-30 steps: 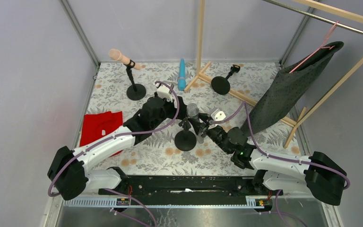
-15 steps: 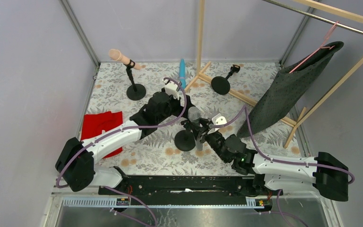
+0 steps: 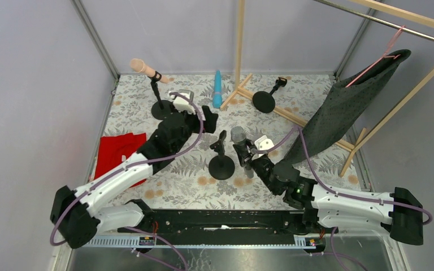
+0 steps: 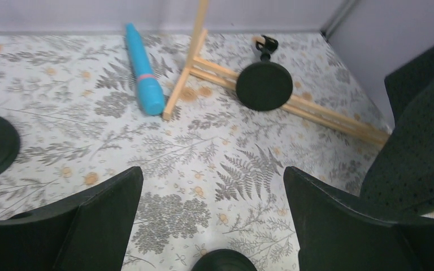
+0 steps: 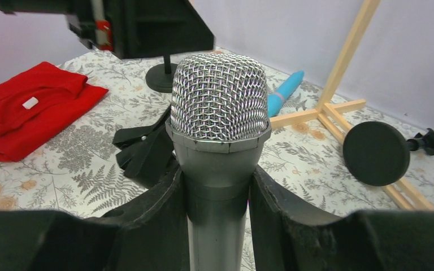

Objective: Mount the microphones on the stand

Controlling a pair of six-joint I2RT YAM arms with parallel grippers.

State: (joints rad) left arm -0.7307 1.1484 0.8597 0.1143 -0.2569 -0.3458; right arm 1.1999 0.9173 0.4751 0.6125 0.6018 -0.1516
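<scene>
Right fingers (image 5: 152,220) clamp silver-grey mesh-headed microphone (image 5: 219,101) upright, just beside clip (image 3: 221,141) of black round-base stand (image 3: 221,167). Left fingers (image 4: 102,209) wide, empty. Next, likely: press handle into clip.

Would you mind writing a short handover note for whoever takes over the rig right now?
Left gripper: open, empty, pointing towards the back of the cell.
Right gripper: shut on the silver microphone, held upright just right of the middle stand, whose clip is empty.
Done: the pink microphone sits in the back-left stand.
Left: clip the silver microphone into the middle stand. The blue microphone lies flat beside the wooden frame's foot. The third stand lies tipped over and probably needs righting first.
</scene>
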